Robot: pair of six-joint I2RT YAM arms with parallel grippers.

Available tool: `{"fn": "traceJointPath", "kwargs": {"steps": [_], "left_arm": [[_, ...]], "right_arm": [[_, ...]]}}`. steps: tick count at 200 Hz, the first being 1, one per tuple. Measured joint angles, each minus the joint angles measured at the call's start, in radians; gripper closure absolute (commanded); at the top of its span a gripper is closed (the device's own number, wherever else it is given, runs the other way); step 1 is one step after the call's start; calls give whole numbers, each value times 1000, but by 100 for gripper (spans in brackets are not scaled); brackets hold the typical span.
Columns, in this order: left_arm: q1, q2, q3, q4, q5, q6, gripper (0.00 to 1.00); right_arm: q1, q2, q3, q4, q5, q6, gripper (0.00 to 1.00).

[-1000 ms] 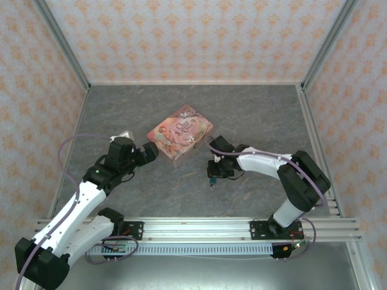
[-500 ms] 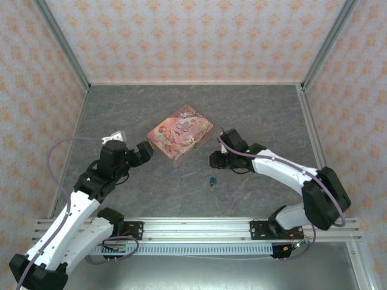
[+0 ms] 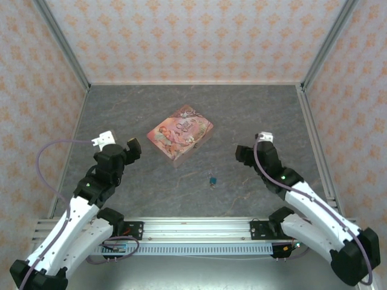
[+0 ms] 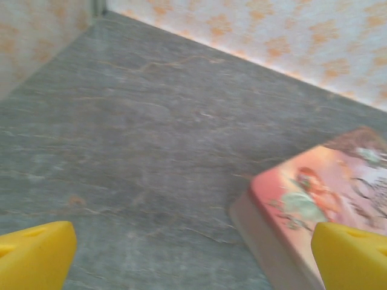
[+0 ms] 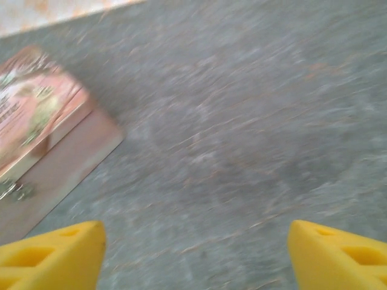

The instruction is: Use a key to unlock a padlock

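- Your left gripper [image 4: 193, 260] is spread wide, with nothing between its yellow fingertips [image 4: 33, 254]. It hovers toward the left edge of the grey marbled table surface [image 3: 121, 109].
- Your right gripper [image 5: 196, 254] is less wide open but just as empty, and sits toward the right edge.
- The tiny blue-bodied padlock [image 3: 212, 180] lies on the bare surface around mid-width, closer to the near edge than the pink illustrated rectangular tin [image 3: 180, 133]. It is apart from the tin and well apart from both grippers, though nearer the right one.
- Expect the padlock to be light, rigid and hard. It will likely skate on this smooth surface if you nudge it from one side only.
- Take it across the flat faces of the blue body and close squarely. Leave the shackle end and the keyhole end free.
- Its long axis seems to run roughly from the near edge toward the far edge, blue body farther and a darker bit nearer.
- It is too small to tell which end carries the shackle, or where the key is. Check both before you commit.
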Motion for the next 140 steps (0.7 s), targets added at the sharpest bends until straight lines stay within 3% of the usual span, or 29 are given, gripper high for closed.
{"fn": "traceJointPath", "kwargs": {"steps": [17,65,92,140], "left_arm": [[5,49,0,39,-49,29,0],[17,174,-31,124,-221,77,0],[28,224,-76,182,-287,121,0],[72,286,-127,352,-270,246,0]], "right_arm": [[-28,-59,-46,38,69,-42,0],[-61,-103,-171,193,206,-171,1],[-116,-68,-205,306,212,-234,1],[-311,118,-283,590,135,-259,1]]}}
